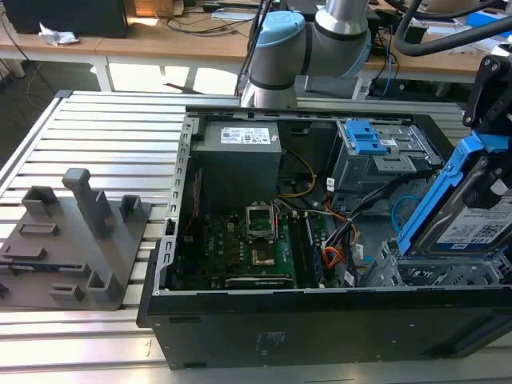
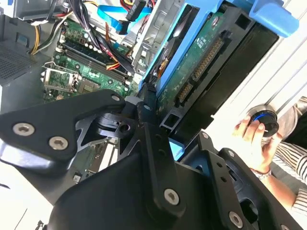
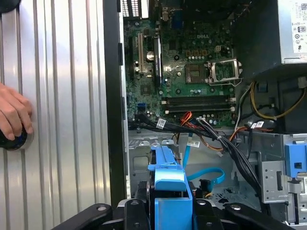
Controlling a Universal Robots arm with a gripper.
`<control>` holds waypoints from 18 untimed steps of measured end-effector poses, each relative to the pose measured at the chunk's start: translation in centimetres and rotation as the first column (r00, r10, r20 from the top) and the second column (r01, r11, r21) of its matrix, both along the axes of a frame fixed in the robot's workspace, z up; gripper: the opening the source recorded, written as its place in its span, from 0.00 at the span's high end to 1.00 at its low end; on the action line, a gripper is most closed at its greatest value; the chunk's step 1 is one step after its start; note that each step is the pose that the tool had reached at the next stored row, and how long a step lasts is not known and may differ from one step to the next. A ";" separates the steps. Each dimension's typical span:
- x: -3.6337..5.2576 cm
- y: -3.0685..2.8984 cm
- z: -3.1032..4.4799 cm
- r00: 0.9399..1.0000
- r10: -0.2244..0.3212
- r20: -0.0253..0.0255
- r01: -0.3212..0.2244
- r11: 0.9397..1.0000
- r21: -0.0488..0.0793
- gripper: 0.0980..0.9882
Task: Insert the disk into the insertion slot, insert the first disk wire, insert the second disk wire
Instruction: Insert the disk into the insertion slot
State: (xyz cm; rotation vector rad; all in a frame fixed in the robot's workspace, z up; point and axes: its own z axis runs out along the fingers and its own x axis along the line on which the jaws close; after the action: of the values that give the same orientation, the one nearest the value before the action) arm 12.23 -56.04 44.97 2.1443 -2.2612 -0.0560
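The disk (image 1: 472, 216), silver with a white-and-blue label in a bright blue carrier, hangs tilted over the open computer case at the exterior view's right. My gripper (image 3: 168, 213) is shut on it, its black fingers (image 3: 132, 213) on either side of the blue carrier (image 3: 168, 184). The second wrist view shows the disk's green circuit-board underside (image 2: 201, 57). The insertion slot (image 1: 392, 268), a grey perforated metal bay, lies just below the disk's lower end, also seen as the grey bay (image 3: 141, 153) in the first wrist view. A blue cable (image 3: 206, 175) and a black wire bundle (image 3: 230, 148) lie beside it.
Inside the case are the motherboard (image 1: 256, 240), the power supply (image 1: 240, 160) and a taller grey cage with blue latches (image 1: 372, 148). A grey fixture (image 1: 72, 240) stands on the ribbed table at the exterior view's left. A person's hand (image 3: 12, 115) rests on a round black knob (image 2: 264, 122) beside the case.
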 end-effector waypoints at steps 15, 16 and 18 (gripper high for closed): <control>0.43 0.83 -1.83 1.000 0.000 -0.002 0.000 1.000 0.014 0.70; 0.43 0.85 -1.90 1.000 0.000 -0.002 0.000 1.000 0.014 0.70; 0.43 0.87 -2.16 1.000 0.000 -0.002 0.000 1.000 0.014 0.70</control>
State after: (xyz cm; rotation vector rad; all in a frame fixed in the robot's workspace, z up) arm 12.66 -55.17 42.81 2.1502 -2.2662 -0.0748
